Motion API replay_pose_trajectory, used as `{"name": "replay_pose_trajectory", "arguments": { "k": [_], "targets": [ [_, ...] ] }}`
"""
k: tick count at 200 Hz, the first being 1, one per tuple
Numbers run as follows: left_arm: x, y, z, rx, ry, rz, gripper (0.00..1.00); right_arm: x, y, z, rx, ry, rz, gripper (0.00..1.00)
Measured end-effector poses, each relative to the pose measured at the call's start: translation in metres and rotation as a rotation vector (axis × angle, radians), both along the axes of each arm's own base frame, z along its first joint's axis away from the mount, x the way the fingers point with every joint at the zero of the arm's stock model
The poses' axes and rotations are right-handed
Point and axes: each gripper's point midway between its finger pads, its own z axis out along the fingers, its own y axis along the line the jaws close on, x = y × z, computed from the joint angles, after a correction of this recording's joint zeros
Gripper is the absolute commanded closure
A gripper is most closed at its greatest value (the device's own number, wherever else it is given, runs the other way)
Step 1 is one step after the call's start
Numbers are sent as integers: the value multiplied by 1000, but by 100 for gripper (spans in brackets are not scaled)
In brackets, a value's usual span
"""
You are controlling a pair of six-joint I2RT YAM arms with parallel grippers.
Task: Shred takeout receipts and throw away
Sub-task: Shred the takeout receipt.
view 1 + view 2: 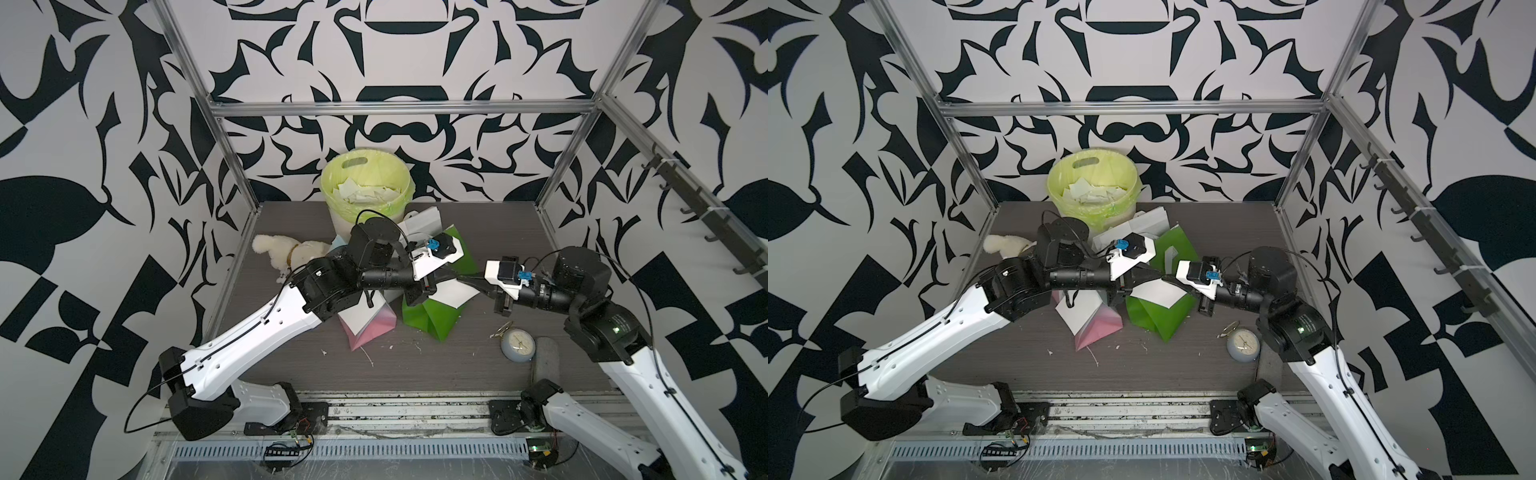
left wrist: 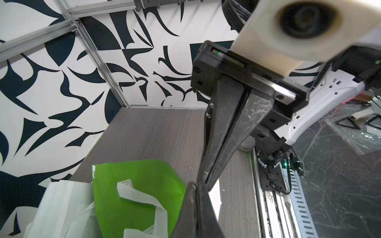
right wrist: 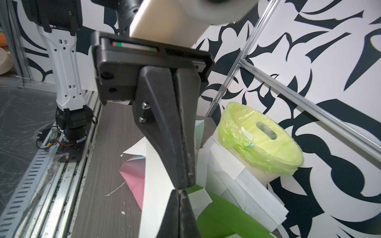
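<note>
— What stood at the left of the table point(image 1: 415, 365)?
— A plush toy point(image 1: 282, 251). Right of it, at the back, was the bin point(image 1: 365, 183), with torn scraps point(image 1: 365, 194) already inside.

— And the left claw point(image 1: 454, 276)?
— It was over the bags, its jaws pressed together on the upper edge of one takeout receipt point(image 1: 453, 296). That white sheet was held off the table above the green bag point(image 1: 432, 318).

— The right claw point(image 1: 468, 281)?
— It was tip to tip with the left one, its jaws likewise pinching that same edge. Both wrist views showed the two claws meeting almost nose to nose, with the paper hanging beneath them.

— Which way did the sheet lie from them?
— It lay below both claws and toward the front, and its long side seemed to run across from arm to arm. The two pinches sat just beside each other, so a tear would likely open between them if the claws parted in opposite ways.

— Which arm was nearer the bin?
— The left one, since the bin stood behind that claw. The clock point(image 1: 517, 344) lay farther right, well apart.
</note>
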Motion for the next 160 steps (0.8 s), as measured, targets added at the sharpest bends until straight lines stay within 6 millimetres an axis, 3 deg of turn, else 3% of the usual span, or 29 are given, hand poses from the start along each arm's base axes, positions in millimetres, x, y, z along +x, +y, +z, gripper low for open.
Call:
{"name": "replay_pose_trajectory", "arguments": {
  "k": [113,160],
  "targets": [
    [13,-12,2,-14,163,95,100,7,-12,1,-9,-142,-97,100],
    [27,-14,0,-13,173,163,100,-6,-4,-4,-1,-130,-19,100]
  ]
}}
